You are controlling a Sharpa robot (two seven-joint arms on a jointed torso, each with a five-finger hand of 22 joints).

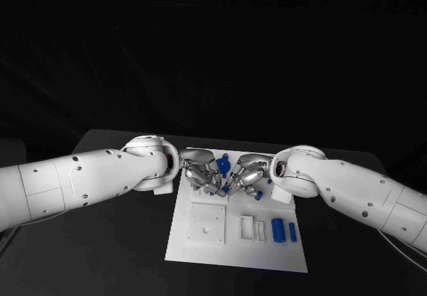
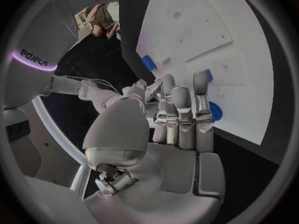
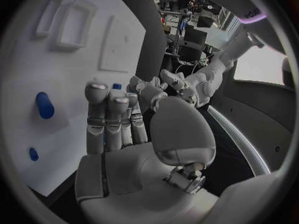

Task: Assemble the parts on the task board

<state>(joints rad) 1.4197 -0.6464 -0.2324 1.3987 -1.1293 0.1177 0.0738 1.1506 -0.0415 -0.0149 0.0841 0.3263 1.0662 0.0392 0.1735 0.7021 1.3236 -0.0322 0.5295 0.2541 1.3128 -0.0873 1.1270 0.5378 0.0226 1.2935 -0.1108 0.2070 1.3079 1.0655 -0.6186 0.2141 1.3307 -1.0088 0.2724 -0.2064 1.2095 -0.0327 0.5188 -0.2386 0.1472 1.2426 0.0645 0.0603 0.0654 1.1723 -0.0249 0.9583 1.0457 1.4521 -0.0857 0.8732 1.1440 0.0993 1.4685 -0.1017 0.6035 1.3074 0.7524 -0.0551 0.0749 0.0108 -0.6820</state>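
On the near part of the white task board (image 1: 233,246), two blue cylindrical parts (image 1: 283,230) lay side by side, right of raised white fixtures (image 1: 207,224). Farther back, the left hand (image 1: 199,177) and right hand (image 1: 244,177) met over the board's far end, fingers clustered around a blue part (image 1: 223,165) between them. Whether either hand actually gripped it could not be told.
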